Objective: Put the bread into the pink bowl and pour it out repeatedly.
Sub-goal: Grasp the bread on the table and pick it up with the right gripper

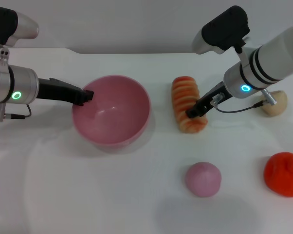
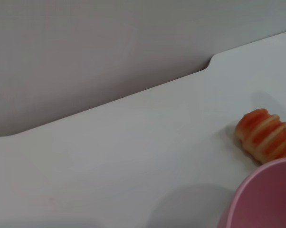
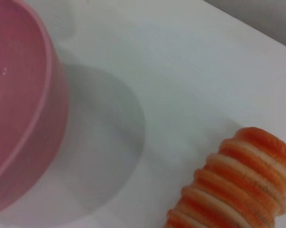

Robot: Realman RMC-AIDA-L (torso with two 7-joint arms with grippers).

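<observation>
The pink bowl (image 1: pixel 112 114) stands upright on the white table, left of centre. My left gripper (image 1: pixel 86 96) reaches in from the left and is shut on the bowl's left rim. To the right of the bowl, the ridged orange-and-cream bread (image 1: pixel 187 103) lies flat on the table. My right gripper (image 1: pixel 196 110) comes down from the right and rests against the bread's near right side. The left wrist view shows the bowl's rim (image 2: pixel 269 199) and one end of the bread (image 2: pixel 266 135). In the right wrist view the bowl's wall (image 3: pixel 19 118) and the bread (image 3: pixel 238 185) appear.
A small pink ball (image 1: pixel 203 179) sits in front of the bread. A red-orange lump (image 1: pixel 284 174) lies at the right edge and a beige lump (image 1: pixel 274 102) behind my right arm. The table's back edge meets a pale wall.
</observation>
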